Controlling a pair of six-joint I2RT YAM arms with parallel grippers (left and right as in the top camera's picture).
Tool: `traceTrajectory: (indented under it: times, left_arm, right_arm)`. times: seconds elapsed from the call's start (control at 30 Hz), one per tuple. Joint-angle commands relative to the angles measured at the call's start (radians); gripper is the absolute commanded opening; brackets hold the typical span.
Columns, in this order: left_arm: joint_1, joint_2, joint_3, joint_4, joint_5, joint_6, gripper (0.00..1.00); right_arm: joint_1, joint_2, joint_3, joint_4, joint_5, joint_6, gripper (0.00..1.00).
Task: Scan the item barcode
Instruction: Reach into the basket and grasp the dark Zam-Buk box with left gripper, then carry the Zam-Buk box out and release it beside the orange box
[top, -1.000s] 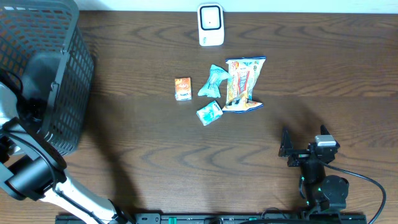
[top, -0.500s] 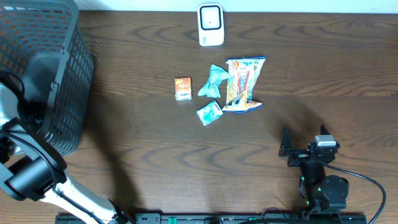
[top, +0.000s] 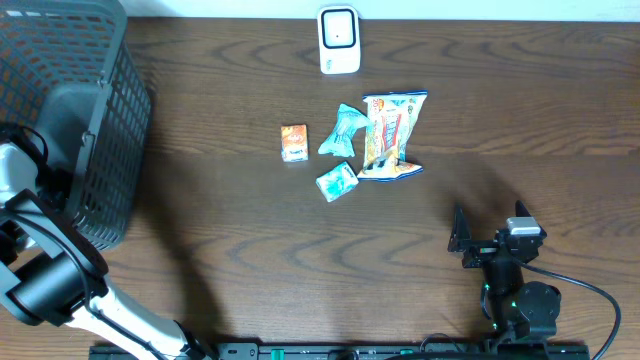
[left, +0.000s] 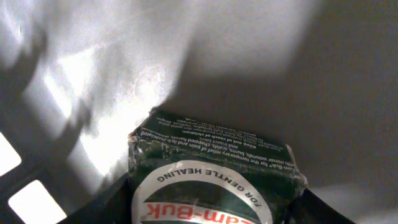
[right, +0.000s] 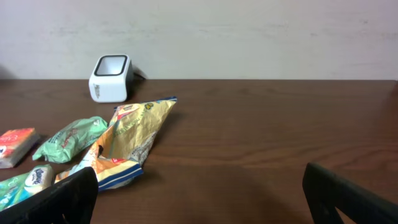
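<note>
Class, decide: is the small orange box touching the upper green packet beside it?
Apart. The overhead view shows a clear gap between the orange box and the upper green packet.

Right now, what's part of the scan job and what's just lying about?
Job: green box, between the left gripper fingers, inside the basket; scanner.
Lying about: snack bag; two green packets; orange box. The right gripper is open, holding nothing.

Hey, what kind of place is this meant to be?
Likely a mock shop checkout: a white scanner, a dark mesh basket, and packaged snacks laid out on a wooden table.
</note>
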Motion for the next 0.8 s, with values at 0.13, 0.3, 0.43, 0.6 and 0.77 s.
traceTrajectory:
  times: [0.13, 0.3, 0.43, 0.6, 0.77]
  left_arm:
    - [0.004, 0.013, -0.01, 0.011, 0.077, -0.003, 0.43]
    - [0.004, -0.023, 0.056, -0.037, 0.077, -0.004, 0.42]
    - [0.004, -0.086, 0.132, -0.071, 0.082, -0.004, 0.42]
    - [0.004, -0.215, 0.217, -0.056, 0.243, -0.005, 0.43]
    - [0.001, -0.391, 0.245, 0.086, 0.542, -0.056, 0.42]
  right_arm:
    - [-0.005, 0.0, -0.001, -0.005, 0.003, 0.01, 0.99]
    - [-0.005, 0.0, -0.001, -0.005, 0.003, 0.01, 0.99]
    - [-0.005, 0.0, -0.001, -0.005, 0.003, 0.01, 0.99]
    - [-0.005, 0.0, -0.001, -0.005, 0.003, 0.01, 0.99]
    - [-0.005, 0.0, -0.001, -0.005, 0.003, 0.01, 0.99]
